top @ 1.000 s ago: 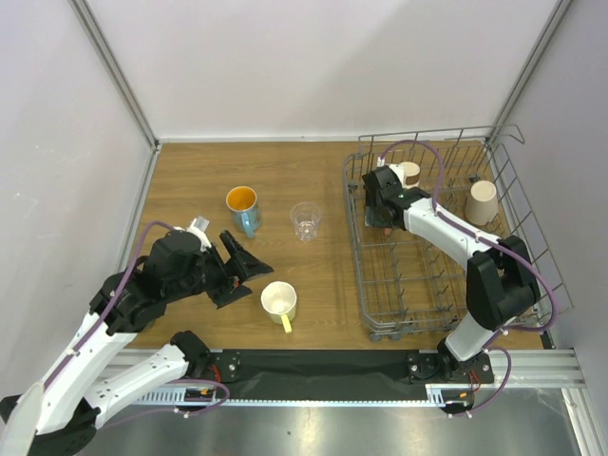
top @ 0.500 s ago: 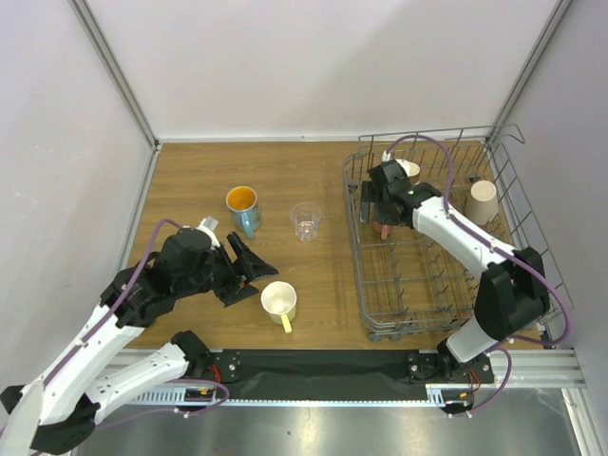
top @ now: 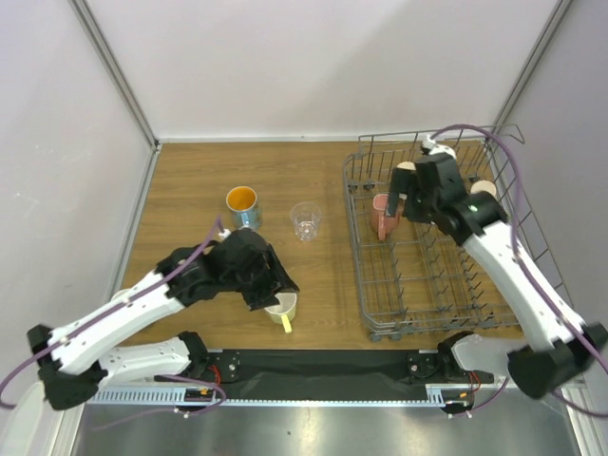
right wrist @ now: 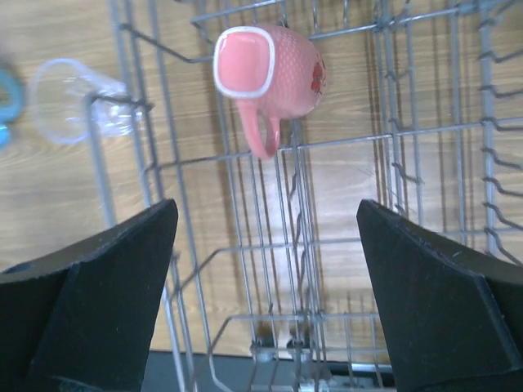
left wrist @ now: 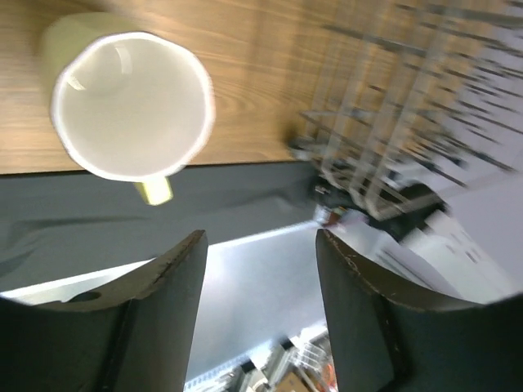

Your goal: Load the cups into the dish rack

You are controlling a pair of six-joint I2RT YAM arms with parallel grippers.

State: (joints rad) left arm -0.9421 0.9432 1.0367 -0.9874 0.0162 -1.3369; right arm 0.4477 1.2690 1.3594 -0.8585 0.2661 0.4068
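Note:
A yellow-cream mug (top: 283, 306) stands upright at the table's front; in the left wrist view (left wrist: 131, 106) it sits ahead of the fingers. My left gripper (top: 275, 285) is open and empty, just above and beside this mug (left wrist: 260, 237). A pink cup (top: 383, 217) stands in the grey wire dish rack (top: 366, 285), also seen in the right wrist view (right wrist: 274, 69). My right gripper (top: 405, 199) is open and empty above the rack (right wrist: 265, 208). A blue mug with orange inside (top: 242, 203) and a clear glass (top: 306, 220) stand on the table.
A beige cup (top: 485, 188) and a cream cup (top: 407, 169) sit at the rack's far end, partly hidden by the right arm. The clear glass (right wrist: 69, 102) stands just outside the rack's left wall (right wrist: 135, 106). White walls enclose the table.
My right gripper has let go of the pink cup in the rack and risen up and to the right. My left arm has swung right, over the yellow-cream mug.

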